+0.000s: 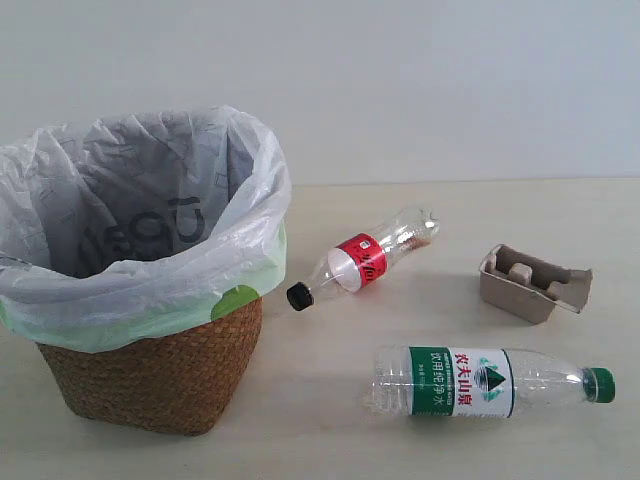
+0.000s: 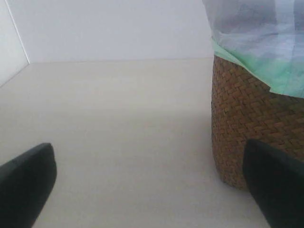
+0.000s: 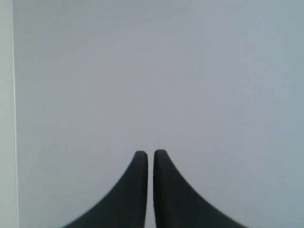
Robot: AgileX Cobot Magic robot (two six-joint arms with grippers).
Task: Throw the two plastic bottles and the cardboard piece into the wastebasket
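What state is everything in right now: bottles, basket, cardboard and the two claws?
wastebasket: upright, bag-lined, open on top.
red-label bottle: lying on its side, capped.
green-label bottle: lying on its side, capped.
cardboard piece: lying outside the wastebasket.
left gripper: open, empty.
right gripper: shut, empty.

Red chars "农夫山泉" are seen printed on green-capped bottle [image 1: 490, 382], smaller line below reads "饮用纯净水"; grey lettering on bag [image 1: 120, 300] lining wastebasket [image 1: 150, 375] can't be read.

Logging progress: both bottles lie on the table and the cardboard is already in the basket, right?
No. The exterior view shows the cardboard on the table, outside the basket. The red-label bottle and green-label bottle do lie on the table.
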